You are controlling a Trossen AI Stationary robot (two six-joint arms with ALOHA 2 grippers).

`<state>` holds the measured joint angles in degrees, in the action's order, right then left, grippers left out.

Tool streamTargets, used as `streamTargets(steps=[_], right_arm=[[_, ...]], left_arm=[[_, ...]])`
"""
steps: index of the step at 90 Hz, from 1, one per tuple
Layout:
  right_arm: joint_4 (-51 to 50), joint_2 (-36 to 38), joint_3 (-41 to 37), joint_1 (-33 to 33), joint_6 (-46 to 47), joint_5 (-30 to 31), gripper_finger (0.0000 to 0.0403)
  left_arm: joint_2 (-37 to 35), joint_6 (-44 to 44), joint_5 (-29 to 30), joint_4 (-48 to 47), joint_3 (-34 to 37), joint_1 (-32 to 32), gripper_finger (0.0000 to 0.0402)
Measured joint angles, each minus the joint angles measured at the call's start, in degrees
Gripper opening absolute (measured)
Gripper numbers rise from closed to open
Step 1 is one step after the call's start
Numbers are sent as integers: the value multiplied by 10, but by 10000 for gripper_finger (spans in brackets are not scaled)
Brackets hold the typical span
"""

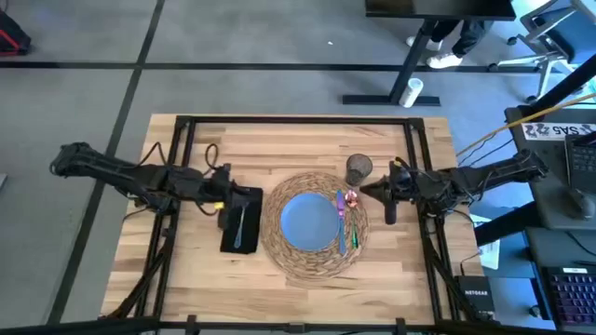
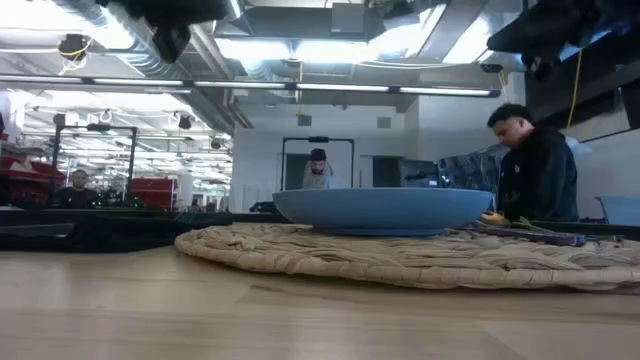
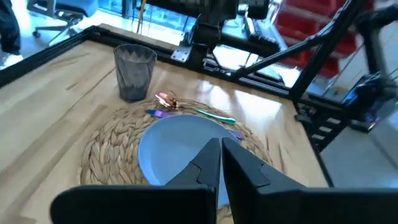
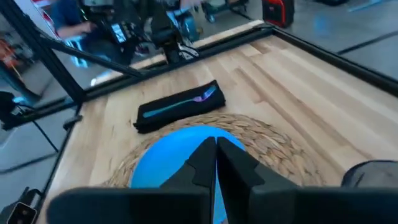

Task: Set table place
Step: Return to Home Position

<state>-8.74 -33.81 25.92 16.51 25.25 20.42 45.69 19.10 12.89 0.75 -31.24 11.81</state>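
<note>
Blue plate [image 1: 303,221] on woven placemat [image 1: 279,251], between left claw [image 1: 227,193] and right claw [image 1: 366,192]; both claws pressed together, apparently holding nothing. Grey cup [image 1: 359,168] just beside right claw.

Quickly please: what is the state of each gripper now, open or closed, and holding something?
Left gripper: closed, empty, by the napkin.
Right gripper: closed, empty, by the cup.
</note>
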Motion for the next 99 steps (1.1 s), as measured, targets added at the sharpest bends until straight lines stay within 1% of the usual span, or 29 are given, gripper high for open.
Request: streamTargets(steps=[13, 31, 40, 47, 56, 62, 69, 77, 85, 93, 99], right_arm=[[71, 7, -47, -6, 0, -15, 0], [89, 8, -82, -71, -4, -108, 0], [98, 8, -91, -107, -29, -151, 0], [133, 8, -101, -135, -54, -180, 0], [171, 16, -117, -174, -75, -218, 0], [188, 19, -127, -198, -76, -239, 0], [183, 27, -138, -219, -77, -251, 0], [188, 39, -146, -239, -80, -256, 0], [187, 57, -157, -252, -92, -255, 0], [185, 85, -169, -261, -103, -249, 0], [178, 110, -179, -266, -106, -245, 0]], left_arm=[[-58, -16, -67, 57, 83, -34, 0], [-114, -27, -182, 98, 172, -132, 0], [-126, -28, -246, 123, 205, -187, 0], [-130, -33, -295, 156, 226, -224, 0], [-131, -52, -331, 182, 241, -261, 0], [-131, -61, -350, 180, 243, -282, 0], [-130, -69, -373, 177, 243, -302, 0], [-130, -79, -396, 174, 243, -323, 0], [-130, -92, -409, 146, 243, -349, 0], [-130, -97, -427, 112, 243, -376, 0], [-129, -102, -444, 103, 243, -393, 0]])
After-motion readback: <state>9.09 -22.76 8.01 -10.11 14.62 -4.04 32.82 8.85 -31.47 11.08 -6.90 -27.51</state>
